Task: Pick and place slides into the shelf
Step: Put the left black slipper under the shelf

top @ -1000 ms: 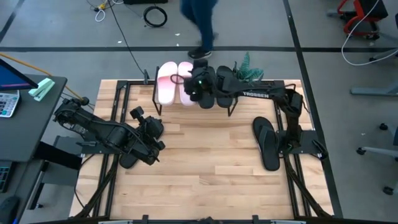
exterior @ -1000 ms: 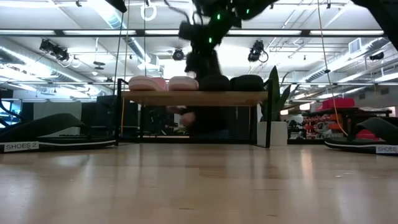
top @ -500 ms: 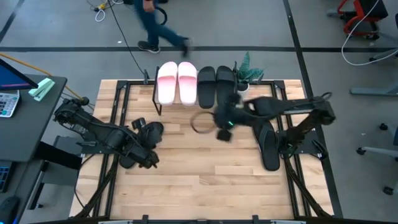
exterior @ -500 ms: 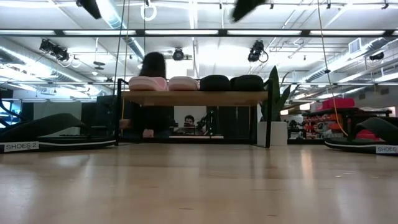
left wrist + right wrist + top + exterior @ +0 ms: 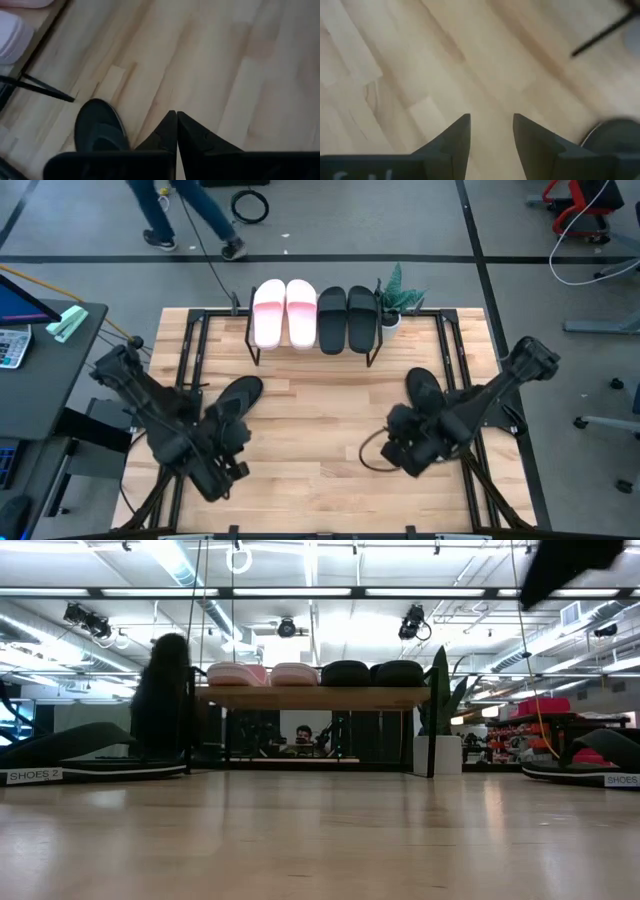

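Note:
The shelf [image 5: 312, 340] stands at the table's far middle. Two pale pink slides [image 5: 284, 312] and two black slides [image 5: 347, 317] lie side by side on its plank top; they also show in the low view [image 5: 318, 673]. One black slide [image 5: 238, 393] lies on the table at the left and another black slide [image 5: 424, 391] at the right. My left gripper [image 5: 238, 452] is shut and empty, high over the table near the left slide [image 5: 97, 131]. My right gripper [image 5: 491, 125] is open and empty above bare wood near the right slide [image 5: 615, 134].
A small potted plant [image 5: 398, 298] stands at the shelf's right end. A person [image 5: 185, 215] walks on the floor beyond the table's far edge. Bare wood lies between the two arms [image 5: 315, 430]. A desk with a calculator [image 5: 12, 345] stands off the table's left.
My right gripper has left the shelf top, where the second black slide now lies, and has swung toward the table's near right. My left gripper has moved toward the near edge. The person behind the table has walked to the left.

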### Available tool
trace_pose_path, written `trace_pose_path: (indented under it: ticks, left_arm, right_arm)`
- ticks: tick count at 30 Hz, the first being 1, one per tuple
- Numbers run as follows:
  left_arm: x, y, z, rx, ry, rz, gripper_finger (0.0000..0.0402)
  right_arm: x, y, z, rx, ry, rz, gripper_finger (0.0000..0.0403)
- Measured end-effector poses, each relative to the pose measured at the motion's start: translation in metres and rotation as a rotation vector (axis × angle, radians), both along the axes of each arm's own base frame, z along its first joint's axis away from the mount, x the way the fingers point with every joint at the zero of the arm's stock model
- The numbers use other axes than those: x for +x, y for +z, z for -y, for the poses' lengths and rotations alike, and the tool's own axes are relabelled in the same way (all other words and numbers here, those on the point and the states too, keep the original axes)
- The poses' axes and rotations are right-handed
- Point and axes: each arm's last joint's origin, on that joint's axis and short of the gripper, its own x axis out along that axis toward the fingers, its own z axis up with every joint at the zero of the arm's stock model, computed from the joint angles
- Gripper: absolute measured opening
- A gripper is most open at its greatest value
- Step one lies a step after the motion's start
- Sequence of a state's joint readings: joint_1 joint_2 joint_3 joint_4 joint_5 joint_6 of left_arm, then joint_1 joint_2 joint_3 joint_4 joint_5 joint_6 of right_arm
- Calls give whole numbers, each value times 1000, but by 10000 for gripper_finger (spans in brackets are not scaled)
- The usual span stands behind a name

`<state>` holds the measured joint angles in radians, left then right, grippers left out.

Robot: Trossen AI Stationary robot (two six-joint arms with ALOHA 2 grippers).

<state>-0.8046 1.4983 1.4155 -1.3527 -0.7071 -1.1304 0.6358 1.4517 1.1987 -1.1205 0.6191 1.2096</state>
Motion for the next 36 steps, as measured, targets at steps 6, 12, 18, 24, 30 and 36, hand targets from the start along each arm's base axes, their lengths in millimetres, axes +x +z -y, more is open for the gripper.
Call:
trace_pose_path:
  ticks: [6,12,18,24,30,36]
  left_arm:
    - [5,-17,11,-62,213,72,9]
    - [10,-31,16,-102,353,87,18]
    - [22,-56,24,-49,427,58,16]
    - [31,-70,8,51,569,-35,9]
    - [21,-71,-12,76,560,-64,21]
    - [-27,-69,-42,12,572,-28,17]
  right_arm:
    - [-23,-45,-2,-39,-77,-39,154]
    - [-28,-58,7,-71,-116,-57,154]
    - [-29,-59,7,-74,-112,-58,154]
    - [-29,-59,7,-74,-111,-58,154]
    - [-29,-59,7,-76,-109,-60,154]
    - [-29,-59,7,-86,-90,-69,154]
